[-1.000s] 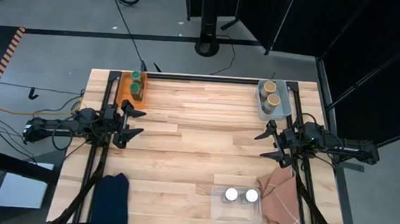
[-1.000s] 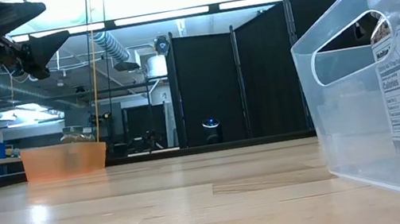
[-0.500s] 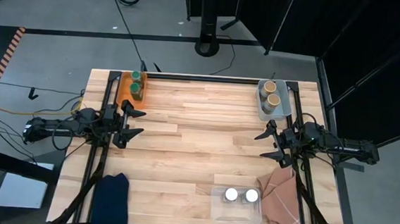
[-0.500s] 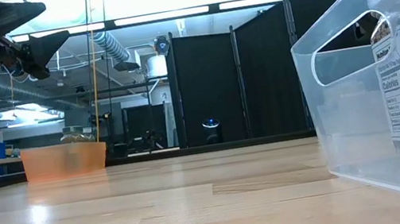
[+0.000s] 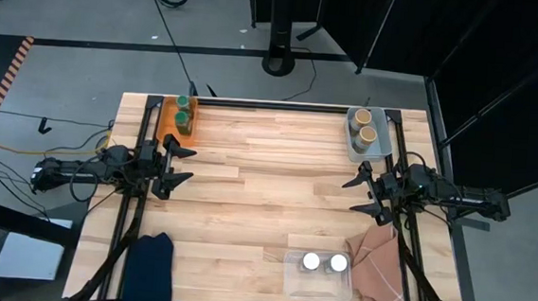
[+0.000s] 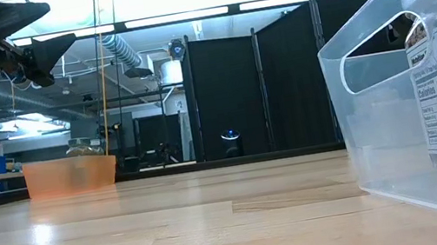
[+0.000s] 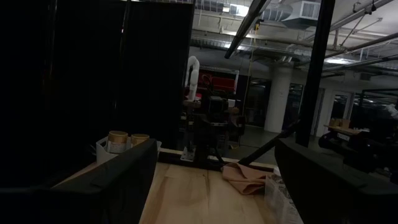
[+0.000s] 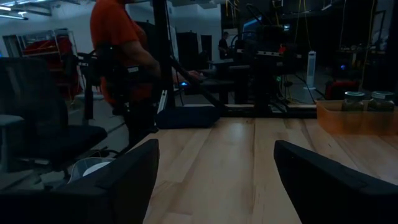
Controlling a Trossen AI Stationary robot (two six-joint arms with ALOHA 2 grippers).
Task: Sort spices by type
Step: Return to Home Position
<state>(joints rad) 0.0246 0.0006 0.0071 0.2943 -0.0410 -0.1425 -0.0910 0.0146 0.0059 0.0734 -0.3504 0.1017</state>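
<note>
Left tool (image 5: 188, 163): over the left side of the desk (image 5: 266, 188), fingers spread, pointing toward the centre. Right tool (image 5: 349, 197): over the right side, fingers also spread, facing the left one across bare wood. Both are raised off the surface in the wrist views.

Spices, 6 jars in 3 bins:
- 2 green-lidded jars (image 5: 184, 109) stand in the orange bin (image 5: 168, 124) at the far left corner. The bin is near the left tool, beyond it toward the far edge, not touching. The right wrist view shows this bin (image 8: 354, 118) across the desk with both jars (image 8: 364, 101) side by side.
- 2 tan-lidded jars (image 5: 364, 127) stand in the gray bin (image 5: 350, 142) at the far right corner, near the right tool and beyond it, apart from it. The left wrist view shows them (image 7: 124, 140) across the desk.
- 2 white-lidded jars (image 5: 324, 262) stand side by side in the clear bin (image 5: 317, 285) at the near edge, right of centre, well apart from both tools. In the low view this bin's wall (image 6: 376, 115) fills the right of the picture.

Other: pink cloth (image 5: 380, 263) just beside the clear bin, under the right arm. Dark blue cloth (image 5: 150, 266) at the near left edge. A person (image 8: 124, 50) in an orange top stands off the desk's near left corner.
</note>
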